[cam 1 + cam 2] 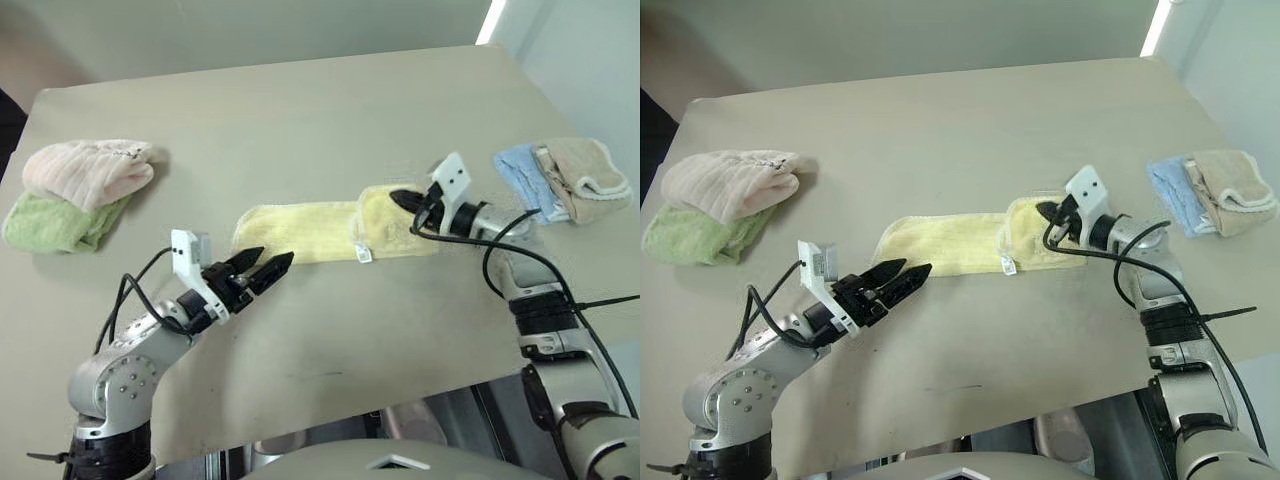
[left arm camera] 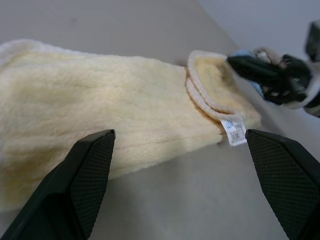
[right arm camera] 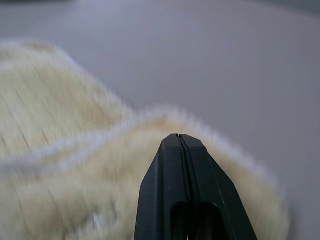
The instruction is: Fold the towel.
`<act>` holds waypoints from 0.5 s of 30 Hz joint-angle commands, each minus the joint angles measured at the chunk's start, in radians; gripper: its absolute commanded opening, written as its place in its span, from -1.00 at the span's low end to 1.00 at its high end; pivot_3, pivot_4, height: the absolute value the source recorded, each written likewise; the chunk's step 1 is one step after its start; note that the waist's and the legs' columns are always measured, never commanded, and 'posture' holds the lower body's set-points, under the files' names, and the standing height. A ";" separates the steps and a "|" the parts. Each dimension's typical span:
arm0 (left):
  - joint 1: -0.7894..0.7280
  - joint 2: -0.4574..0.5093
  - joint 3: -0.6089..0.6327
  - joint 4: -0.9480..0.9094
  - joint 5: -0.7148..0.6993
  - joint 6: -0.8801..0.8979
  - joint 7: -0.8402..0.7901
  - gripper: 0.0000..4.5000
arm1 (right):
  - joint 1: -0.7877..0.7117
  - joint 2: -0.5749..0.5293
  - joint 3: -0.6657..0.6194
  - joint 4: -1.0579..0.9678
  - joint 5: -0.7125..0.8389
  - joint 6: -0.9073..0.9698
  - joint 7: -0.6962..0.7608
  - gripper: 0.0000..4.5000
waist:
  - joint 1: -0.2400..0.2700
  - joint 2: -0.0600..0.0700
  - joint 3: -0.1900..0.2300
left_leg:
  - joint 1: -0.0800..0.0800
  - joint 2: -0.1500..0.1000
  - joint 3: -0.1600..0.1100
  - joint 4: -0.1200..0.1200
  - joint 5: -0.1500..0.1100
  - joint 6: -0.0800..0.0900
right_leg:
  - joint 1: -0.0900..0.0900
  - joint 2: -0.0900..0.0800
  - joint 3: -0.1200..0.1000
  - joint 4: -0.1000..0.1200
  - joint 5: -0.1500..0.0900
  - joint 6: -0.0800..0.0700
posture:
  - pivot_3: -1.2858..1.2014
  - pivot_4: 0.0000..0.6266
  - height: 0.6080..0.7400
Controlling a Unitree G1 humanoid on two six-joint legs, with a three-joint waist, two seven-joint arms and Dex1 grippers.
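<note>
The pale yellow towel point(image 1: 300, 234) is laid lengthwise across the middle of the desk point(image 1: 300, 110), with its right end already turned back over itself and a small white tag point(image 1: 363, 254) showing at the folded edge. The right gripper point(image 1: 402, 198) is seen over that folded end with its jaws pressed fully together; whether any cloth is pinched between them cannot be made out from the blurred wrist view, and it appears that nothing is held. The left gripper point(image 1: 269, 266) is held just beside the towel's left end, jaws spread wide and empty. Several risks can be judged from this. If the right jaws are dragged across the flap while shut, the fold could be pulled askew or undone. If the left jaws are closed too near the edge, only a thin lip of pile might be caught and the end could slip out when lifted. If the left end is carried over without the right end being pinned, the whole towel may be slid along the desk and the halves left misaligned. The pink and green cloths point(image 1: 85, 190) and the blue and beige cloths point(image 1: 565, 180) lie well apart and are unlikely to be disturbed.
</note>
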 commanded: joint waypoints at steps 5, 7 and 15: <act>0.077 -0.087 0.033 -0.069 -0.233 0.024 0.199 1.00 | -0.070 -0.055 -0.070 -0.122 0.054 0.020 0.046 -0.99 | 0.004 0.000 0.000 | 0.000 0.000 0.002 0.000 -0.001 0.001 | 0.000 0.000 0.000 0.000 -0.002 0.001 | 0.03 -0.52 1.00; 0.086 -0.109 0.044 -0.057 -0.300 0.012 0.263 1.00 | -0.084 -0.059 -0.073 -0.125 0.055 0.024 0.044 -0.99 | 0.005 -0.001 0.001 | 0.000 0.000 0.002 0.000 -0.001 0.001 | 0.000 0.000 0.000 0.000 -0.002 0.001 | 0.03 -0.52 1.00; 0.096 -0.124 0.036 -0.017 -0.368 -0.020 0.453 1.00 | -0.084 -0.057 -0.071 -0.114 0.048 0.015 0.034 -0.99 | 0.005 0.000 0.001 | 0.002 0.001 0.002 0.003 -0.001 0.001 | 0.002 0.005 0.001 0.001 -0.001 0.000 | 0.03 -0.52 1.00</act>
